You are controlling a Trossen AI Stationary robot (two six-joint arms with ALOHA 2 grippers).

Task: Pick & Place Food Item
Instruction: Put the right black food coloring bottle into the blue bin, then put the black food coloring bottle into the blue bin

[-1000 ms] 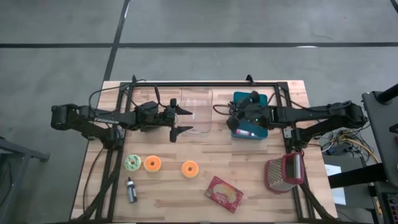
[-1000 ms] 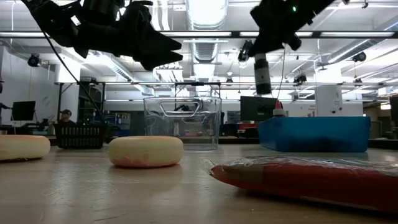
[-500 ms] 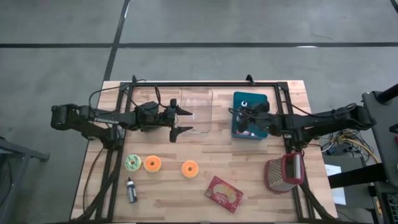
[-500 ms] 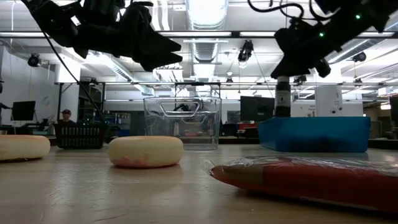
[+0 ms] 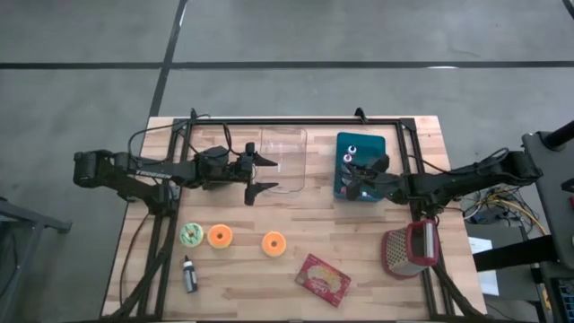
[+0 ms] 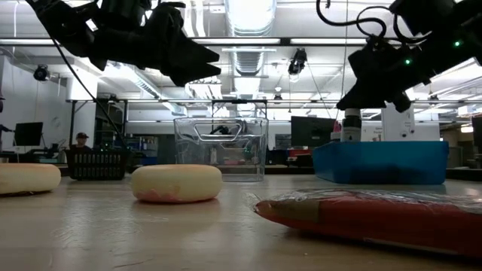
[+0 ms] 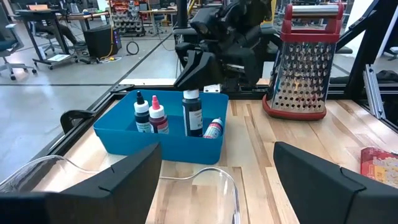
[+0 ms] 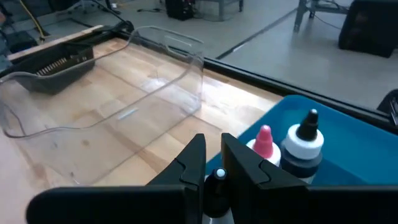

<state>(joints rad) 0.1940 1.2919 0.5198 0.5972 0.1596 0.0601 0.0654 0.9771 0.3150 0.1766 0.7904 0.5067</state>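
My right gripper (image 5: 353, 180) hangs over the blue bin (image 5: 375, 144) at the table's far right, shut on a dark bottle with a white cap (image 7: 193, 113). The bottle's lower part is inside the bin, behind the near wall (image 6: 380, 162). Two upright bottles, black-capped (image 7: 142, 114) and pink-capped (image 7: 157, 118), and a small lying one (image 7: 213, 129) are in the bin. My left gripper (image 5: 264, 173) is open and empty, above the table beside the clear container (image 5: 285, 160). Doughnuts (image 5: 220, 236) and a red packet (image 5: 323, 279) lie near the front. My right gripper pinches the bottle's black tip, above its white cap (image 8: 216, 178), between its two fingers. The fingers come from above, slanting down. The bottle hangs upright below them (image 7: 193, 113); the bin wall hides whether its base rests on the bin's floor.
A metal grater with a red handle (image 5: 408, 250) stands at the near right. A green doughnut (image 5: 192, 235), another orange one (image 5: 273, 243) and a small dropper bottle (image 5: 189, 274) lie at the near left. A black frame rail (image 5: 296, 122) runs along the far edge.
My right gripper has gone down and a little toward the table's near edge with the bottle, which stays upright. The bottle has sunk from clear above the blue bin to partly inside it.
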